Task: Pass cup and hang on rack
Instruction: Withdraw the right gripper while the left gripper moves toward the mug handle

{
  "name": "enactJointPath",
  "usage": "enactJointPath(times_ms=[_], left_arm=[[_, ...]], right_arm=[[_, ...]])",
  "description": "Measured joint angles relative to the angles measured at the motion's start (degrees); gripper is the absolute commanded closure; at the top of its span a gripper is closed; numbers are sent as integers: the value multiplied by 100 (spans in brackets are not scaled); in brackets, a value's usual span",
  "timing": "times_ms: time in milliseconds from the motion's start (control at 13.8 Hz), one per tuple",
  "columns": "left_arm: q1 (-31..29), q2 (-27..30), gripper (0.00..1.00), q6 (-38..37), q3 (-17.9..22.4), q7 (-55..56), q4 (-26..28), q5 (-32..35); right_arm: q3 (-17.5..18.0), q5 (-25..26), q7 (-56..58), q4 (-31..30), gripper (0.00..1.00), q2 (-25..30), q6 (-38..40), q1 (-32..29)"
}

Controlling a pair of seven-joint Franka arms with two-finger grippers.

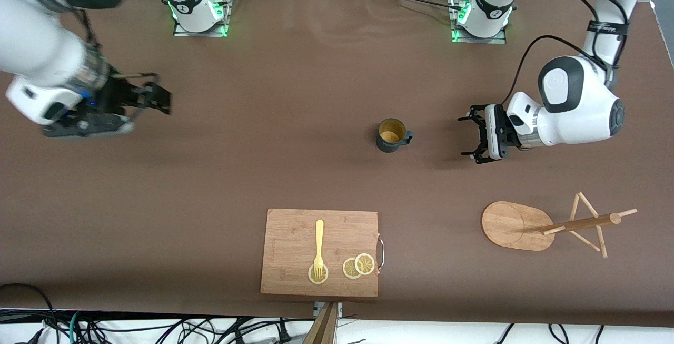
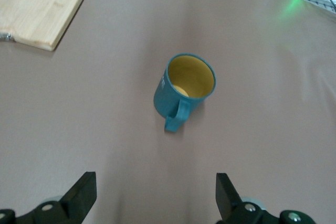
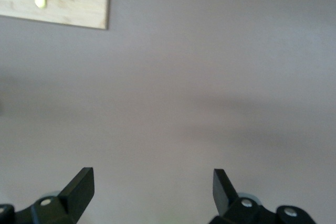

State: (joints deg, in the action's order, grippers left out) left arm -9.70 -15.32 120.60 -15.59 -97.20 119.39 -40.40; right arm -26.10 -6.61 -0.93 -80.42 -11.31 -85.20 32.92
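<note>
The cup (image 1: 392,135), dark teal with a yellow inside, stands upright in the middle of the table, its handle pointing toward the left arm's end. My left gripper (image 1: 467,136) hangs well above the table, some way off on the handle's side, open and holding nothing. The left wrist view shows the cup (image 2: 184,90) ahead of the spread fingers of the left gripper (image 2: 156,187). The wooden rack (image 1: 516,225) stands nearer the front camera, toward the left arm's end. My right gripper (image 1: 160,99) is open and holds nothing over bare table at the right arm's end; its wrist view shows the gripper (image 3: 153,182) above plain tabletop.
A rectangular wooden cutting board (image 1: 284,259) lies near the table's front edge, with a yellow fork (image 1: 319,244) and lemon slices (image 1: 358,266) on it. A corner of the board (image 2: 37,9) shows in the left wrist view. Cables run along the front edge.
</note>
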Motion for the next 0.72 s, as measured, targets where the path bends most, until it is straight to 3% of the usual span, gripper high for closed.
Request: enactJointPath(times_ms=[145,217,507,580,725], left_arm=[[1,3,0,630,-192,-738,457,-729],[6,2,0,920,-313,-1046,639,-1038],[23,-75,0,1366,-465,-2407,1022,-2063],[23,-140,0,1376,-465,-2810,1069,-2346],[23,-355,0,1420,-465,-3502,1127,-2907]], right_arm=[[-6,10,139,-136,0,128,55,-137],[233,54,143,-161,0,127,64,-348],[2098,375,141,-195,0,122,64,-2064],[2416,409,141,-195,0,127,64,-2420],[2619,430,147,-195,0,158,76,-2720]])
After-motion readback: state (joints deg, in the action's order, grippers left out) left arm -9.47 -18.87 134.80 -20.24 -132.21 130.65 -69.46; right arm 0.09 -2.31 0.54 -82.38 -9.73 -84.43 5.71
